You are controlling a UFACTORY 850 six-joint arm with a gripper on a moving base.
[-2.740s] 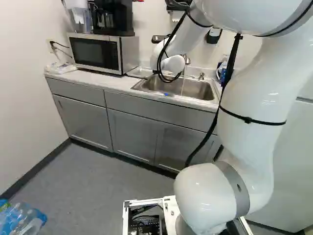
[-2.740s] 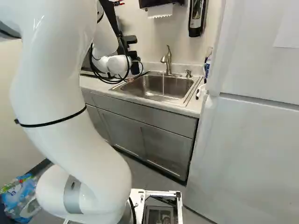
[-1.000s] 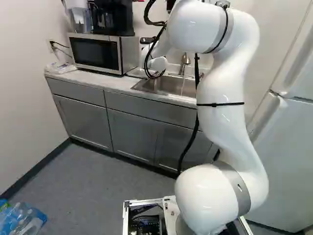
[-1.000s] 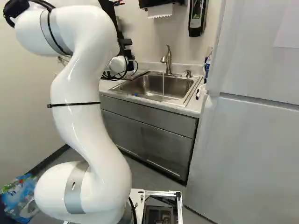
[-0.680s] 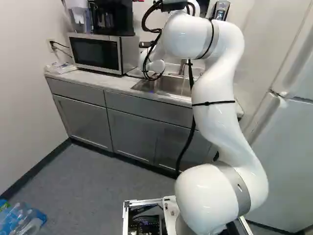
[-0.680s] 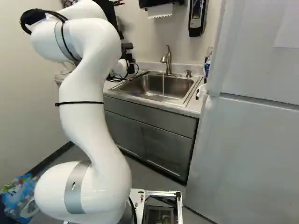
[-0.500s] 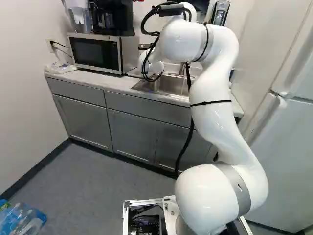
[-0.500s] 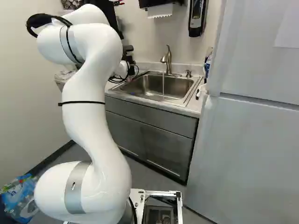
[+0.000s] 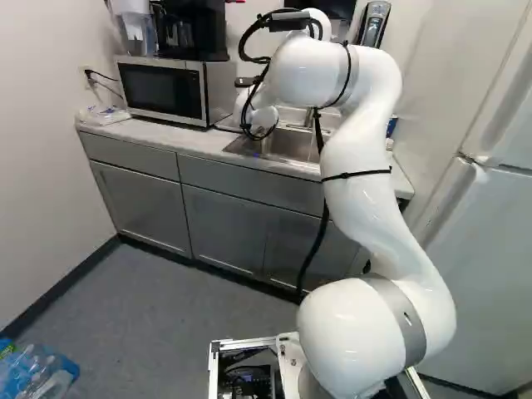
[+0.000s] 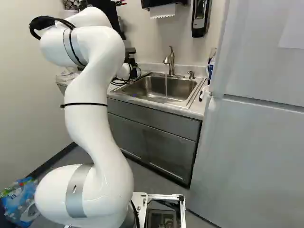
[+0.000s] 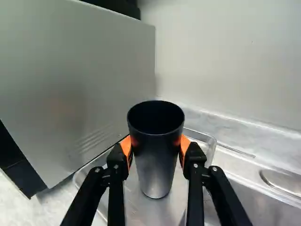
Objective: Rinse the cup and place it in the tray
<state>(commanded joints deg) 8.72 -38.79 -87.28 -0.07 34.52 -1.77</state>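
From back here I see a pale surface [image 9: 141, 133] along the wall, over grey cabinets [image 9: 224, 224]. The sink [image 10: 152, 88] is set into it, and water runs from the faucet [image 10: 170, 59] into the basin. A white fridge [image 10: 256, 142] stands to the right, and a paper towel dispenser [image 10: 164, 4] and a soap dispenser [image 10: 199, 19] hang on the wall. The microwave [image 9: 162, 90] sits on the surface, carrying a coffee maker [image 9: 189, 32] and a pitcher [image 9: 135, 32]; a plastic packet [image 9: 104, 115] lies beside it.

My claw [image 10: 131, 61] is pinching the black cup [image 11: 156, 162], one orange pad [image 11: 126, 149] on each side. The cup is upright with its mouth up, and the inside is too dark for me to tell what it contains. I have it over the shallow tray [image 11: 212, 153], which sits between the microwave and the sink; I can't tell whether the cup's base touches it.

Clear bottles [image 9: 37, 374] in blue printed wrapping are low at the left of my left base view. A sheet of paper [image 10: 292, 28] is on the fridge door.
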